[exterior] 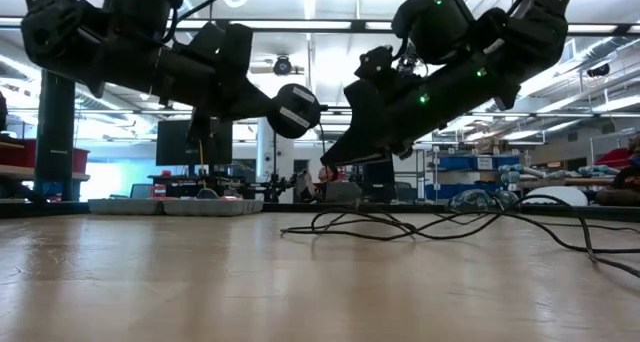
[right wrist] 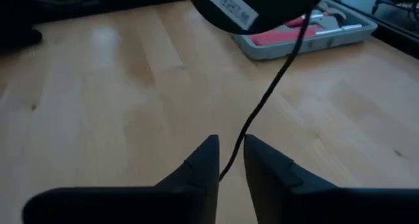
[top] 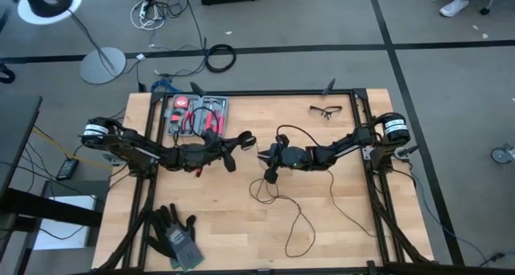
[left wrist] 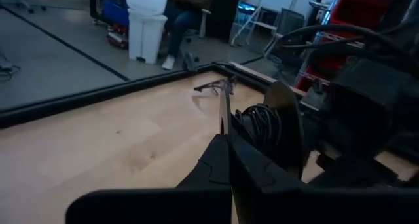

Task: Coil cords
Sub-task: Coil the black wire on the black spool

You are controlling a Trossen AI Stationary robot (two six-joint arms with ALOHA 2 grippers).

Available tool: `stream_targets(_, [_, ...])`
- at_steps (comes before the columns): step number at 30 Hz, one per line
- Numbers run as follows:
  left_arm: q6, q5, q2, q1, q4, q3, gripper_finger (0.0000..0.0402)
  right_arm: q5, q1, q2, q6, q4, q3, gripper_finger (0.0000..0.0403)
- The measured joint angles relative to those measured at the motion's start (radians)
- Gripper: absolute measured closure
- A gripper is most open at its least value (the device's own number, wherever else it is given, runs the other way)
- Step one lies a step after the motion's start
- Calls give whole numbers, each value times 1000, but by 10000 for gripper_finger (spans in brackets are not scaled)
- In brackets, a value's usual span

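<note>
The thin black cord lies in slack loops on the wooden table's middle and near right. Its round black puck is up in the air in my left gripper, which is shut and points level toward the table's right. A few turns of cord are bunched next to the puck. From the puck the cord drops through the gap of my right gripper, which stands open just right of the left one and slants down. My left gripper pinches the puck's rim between its two fingertips. The fingers come level from the table's left. The puck is lifted clear of the table. Below it the cord hangs slack. My right gripper has the cord running through the gap between its fingertips. I cannot tell whether either finger touches it.
A grey tool tray with red-handled pliers stands at the far left of the table. Safety glasses lie at the far right and dark gloves at the near left. Black frame rails run along the table's sides.
</note>
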Motion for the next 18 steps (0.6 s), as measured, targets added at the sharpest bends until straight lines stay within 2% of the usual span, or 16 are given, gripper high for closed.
stream_targets(12, [6, -3, 0, 0, 17, 0, 401, 12, 11, 29, 146, -46, -2, 307])
stream_targets(15, [8, -3, 0, 0, 28, 0, 401, 19, 11, 56, 146, -21, 1, 310])
stream_targets(18, [8, -3, 0, 0, 30, 0, 401, 22, 11, 77, 153, -5, 0, 331])
